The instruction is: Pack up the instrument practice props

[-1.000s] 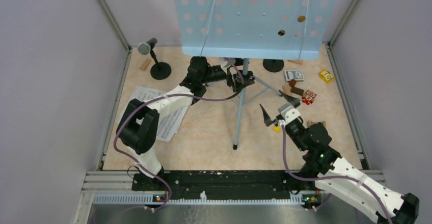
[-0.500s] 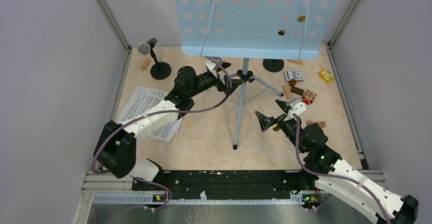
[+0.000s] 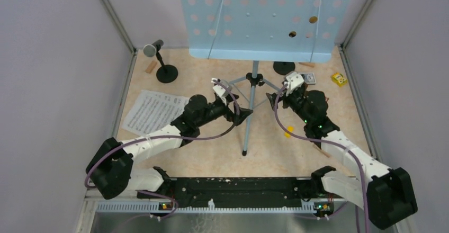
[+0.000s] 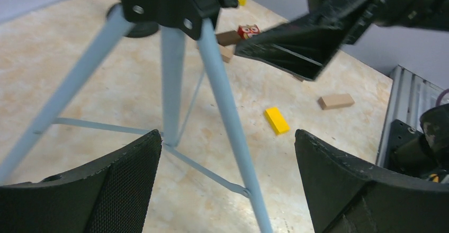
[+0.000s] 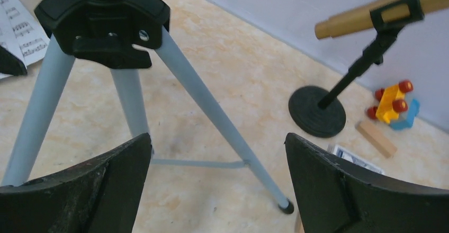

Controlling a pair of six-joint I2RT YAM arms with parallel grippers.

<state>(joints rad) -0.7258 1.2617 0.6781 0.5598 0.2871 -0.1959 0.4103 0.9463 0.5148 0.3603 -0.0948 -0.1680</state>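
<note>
Figure: Both hands at the tripod of the music stand.
The light blue hole-punched music desk (image 3: 265,16) on grey tripod legs (image 3: 248,123) stands upright at the middle of the beige marbled table (image 3: 212,151). The left hand (image 3: 232,101) and right hand (image 3: 281,89), each spread wide and empty, flank the legs below the black plastic hub (image 3: 254,78). In both wrist views the legs lie between the fingers, clear of them.

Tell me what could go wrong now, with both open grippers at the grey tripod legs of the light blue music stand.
The light blue hole-punched desk sits high on thin grey tripod legs, so a sideways nudge could topple it. The left gripper and right gripper face the same black leg hub and might collide. A swinging leg could hit the gold microphone on its black round-based holder.
</note>
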